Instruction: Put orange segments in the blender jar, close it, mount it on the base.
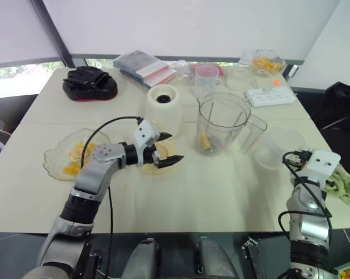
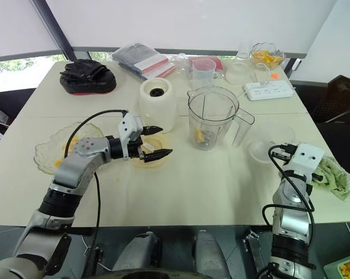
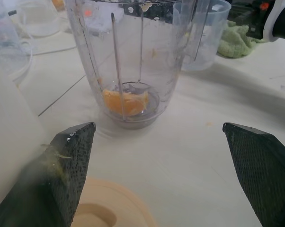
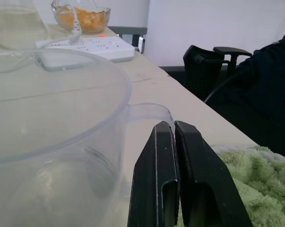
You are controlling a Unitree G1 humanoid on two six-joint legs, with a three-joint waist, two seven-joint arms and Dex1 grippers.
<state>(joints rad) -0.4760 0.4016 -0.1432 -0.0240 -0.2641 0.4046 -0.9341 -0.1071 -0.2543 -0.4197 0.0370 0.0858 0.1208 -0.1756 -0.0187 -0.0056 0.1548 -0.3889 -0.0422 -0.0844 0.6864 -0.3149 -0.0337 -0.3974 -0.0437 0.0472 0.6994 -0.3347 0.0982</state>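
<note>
The blender jar (image 1: 222,123) stands upright mid-table, uncapped, one orange segment (image 3: 125,101) at its bottom. The white base (image 1: 163,104) sits just beside it, at its 9 o'clock. Your left gripper (image 1: 175,146), at 8 o'clock, is spread wide and empty over a tan disc (image 1: 153,166), likely between loads. The glass plate (image 1: 47,158) of segments lies farther out at 9. Your right gripper (image 4: 173,127) is pinched closed by the green cloth (image 1: 346,183) at 4. Cream table (image 1: 210,197), blinds (image 1: 192,23) behind.

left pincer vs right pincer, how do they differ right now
The left pincer stands wide open; the right pincer is shut, fingers pressed together. The left pincer is over the peach-coloured lid, pointing at the blender jar; the right pincer sits by the clear bowl and green cloth at the right edge of the table. Both have black fingers and hold nothing.
</note>
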